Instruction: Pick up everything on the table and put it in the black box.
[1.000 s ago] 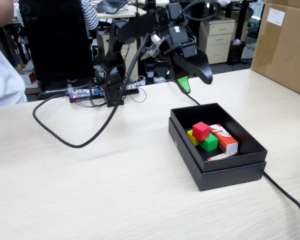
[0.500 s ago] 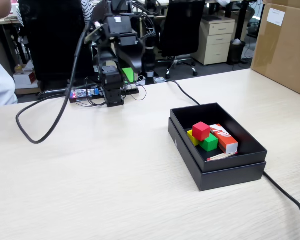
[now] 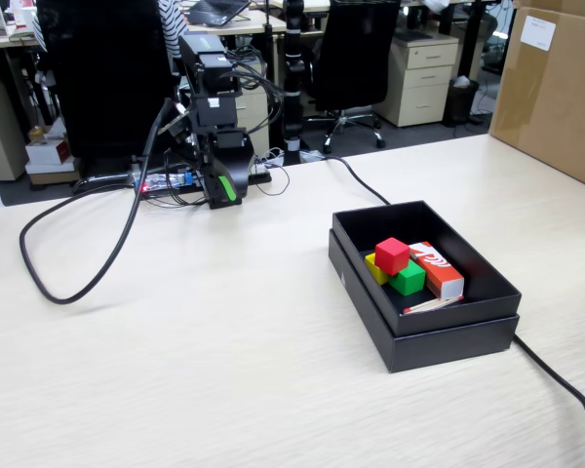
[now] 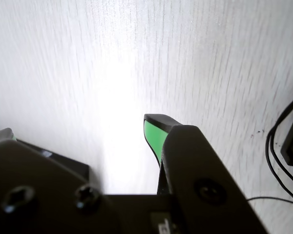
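Gripper (image 3: 229, 190) of the black Koch arm (image 3: 210, 107) hangs folded down at the far left part of the table (image 3: 195, 351), close above the arm's own base, and it holds nothing. In the fixed view only a thin green strip on one finger shows, with the two jaws one behind the other. The wrist view (image 4: 154, 134) gives the green-padded fingertip (image 4: 152, 136) against the pale wood grain, with a bright glare on the surface beside it, and at the left edge a small pale corner that may be the other jaw, so I cannot tell if the jaws are apart or together. A thick black cable (image 3: 78, 283) makes a loop on the table to the left of the arm; thinner wires (image 4: 278, 146) show at the right edge of the wrist view. The black box (image 3: 424, 331), seen only in the fixed view, stands well apart to the right, in its wider lid. Inside it the red cube (image 3: 391, 254) rests on top of the yellow cube (image 3: 374, 266) and the green cube (image 3: 408, 279), which touch each other. A red-and-white carton (image 3: 438, 269) lies just beside them to the right. A big brown cardboard carton (image 3: 551, 88) stands at the far right edge.
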Robot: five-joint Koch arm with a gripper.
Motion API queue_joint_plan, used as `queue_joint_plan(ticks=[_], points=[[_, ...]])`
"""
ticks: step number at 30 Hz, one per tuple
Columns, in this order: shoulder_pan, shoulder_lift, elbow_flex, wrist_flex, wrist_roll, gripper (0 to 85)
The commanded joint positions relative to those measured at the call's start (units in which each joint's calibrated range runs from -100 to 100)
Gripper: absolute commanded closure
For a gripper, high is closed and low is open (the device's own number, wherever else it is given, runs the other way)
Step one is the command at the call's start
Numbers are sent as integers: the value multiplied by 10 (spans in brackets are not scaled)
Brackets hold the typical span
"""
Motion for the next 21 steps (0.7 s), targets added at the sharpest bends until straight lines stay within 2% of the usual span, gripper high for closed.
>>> queue_joint_plan(ticks=[1, 8, 12, 19, 21], points=[[-4, -13, -18, 67, -7, 338], [-2, -13, -170, 203, -7, 338], [0, -13, -222, 240, -11, 337], [0, -13, -367, 411, -37, 338], [0, -13, -391, 428, -42, 337]])
